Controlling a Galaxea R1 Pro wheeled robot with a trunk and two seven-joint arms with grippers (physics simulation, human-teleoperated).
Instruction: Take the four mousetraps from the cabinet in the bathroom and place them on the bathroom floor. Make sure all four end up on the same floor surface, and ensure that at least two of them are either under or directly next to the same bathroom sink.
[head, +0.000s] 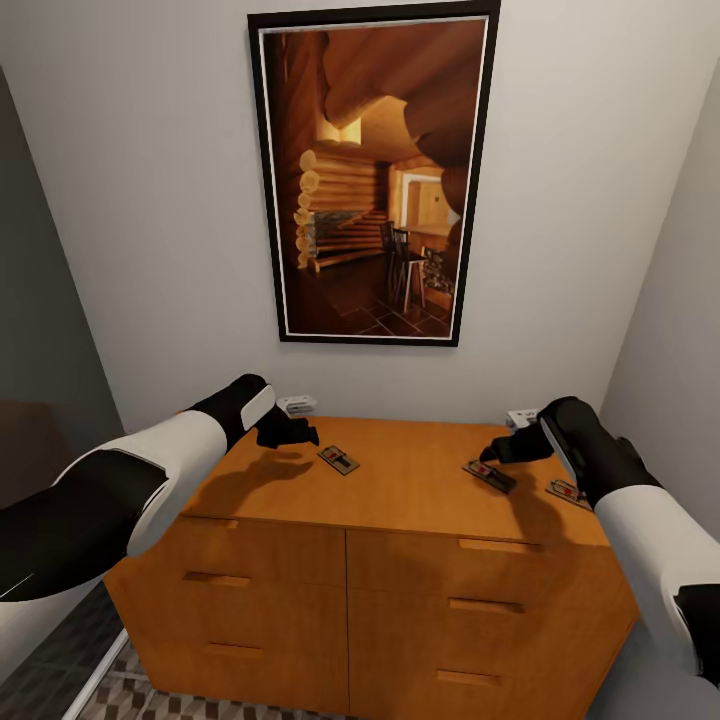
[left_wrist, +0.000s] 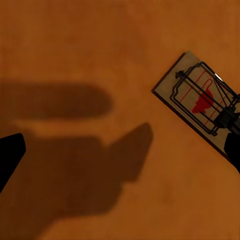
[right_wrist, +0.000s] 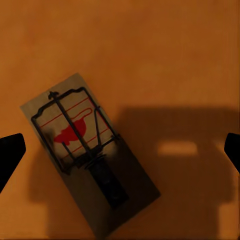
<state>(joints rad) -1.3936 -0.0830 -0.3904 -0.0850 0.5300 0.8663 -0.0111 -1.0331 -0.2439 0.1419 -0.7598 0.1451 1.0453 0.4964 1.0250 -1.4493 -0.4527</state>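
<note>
Both arms hover over the cabinet (head: 400, 500) top, where three mousetraps (head: 339, 459) lie flat. The right gripper (right_wrist: 120, 150) is spread wide, straddling one trap (right_wrist: 85, 150), probably lining up a grab. The left gripper (left_wrist: 120, 150) is open too, trap off-centre.

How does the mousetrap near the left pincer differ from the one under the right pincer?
The left mousetrap lies beside the left pincer, off towards one fingertip in the left wrist view; the right mousetrap lies between the right pincer's fingertips. The left one is lit; the right one is partly in the arm's shadow. Both lie flat on the cabinet top, tan with dark wire and a red mark.
</note>
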